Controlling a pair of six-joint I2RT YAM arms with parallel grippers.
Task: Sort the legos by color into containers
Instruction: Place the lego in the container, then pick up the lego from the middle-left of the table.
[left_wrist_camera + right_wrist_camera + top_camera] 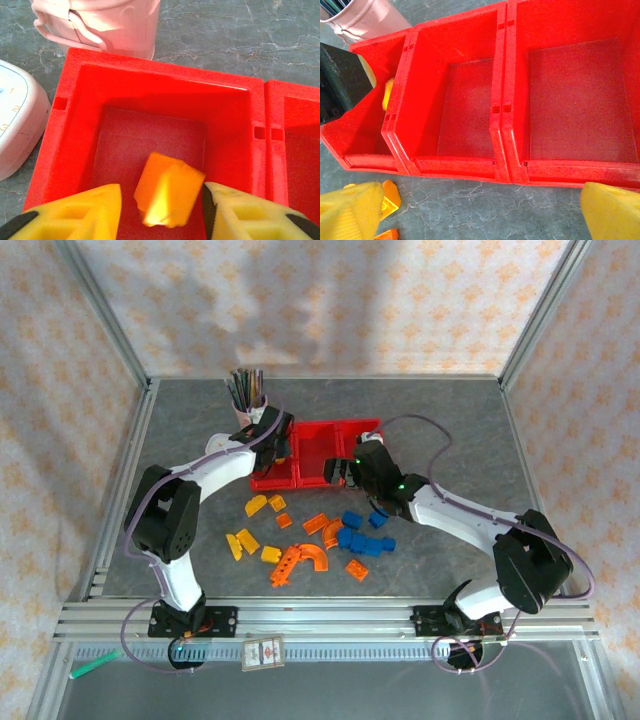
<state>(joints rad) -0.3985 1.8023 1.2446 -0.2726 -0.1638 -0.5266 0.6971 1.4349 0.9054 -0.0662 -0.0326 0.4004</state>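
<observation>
Three joined red containers (318, 424) stand mid-table. My left gripper (270, 435) hangs over the left container (150, 90) with its jaws apart. A blurred yellow-orange lego (167, 187) sits between the fingers, with a gap beside the left one. That piece (387, 95) also peeks out in the right wrist view. My right gripper (345, 468) is open and holds nothing, raised in front of the middle container (465, 100) and right container (580, 100), whose floors are bare. Yellow legos (256, 505), orange arches (300, 558) and blue legos (360, 538) lie loose on the table.
A pink cup of pens (247, 400) stands just behind the left container, and a white round gadget (15, 125) lies to its left. Metal frame posts and rails border the table. A yellow lego (390, 199) lies close to my right gripper's left finger.
</observation>
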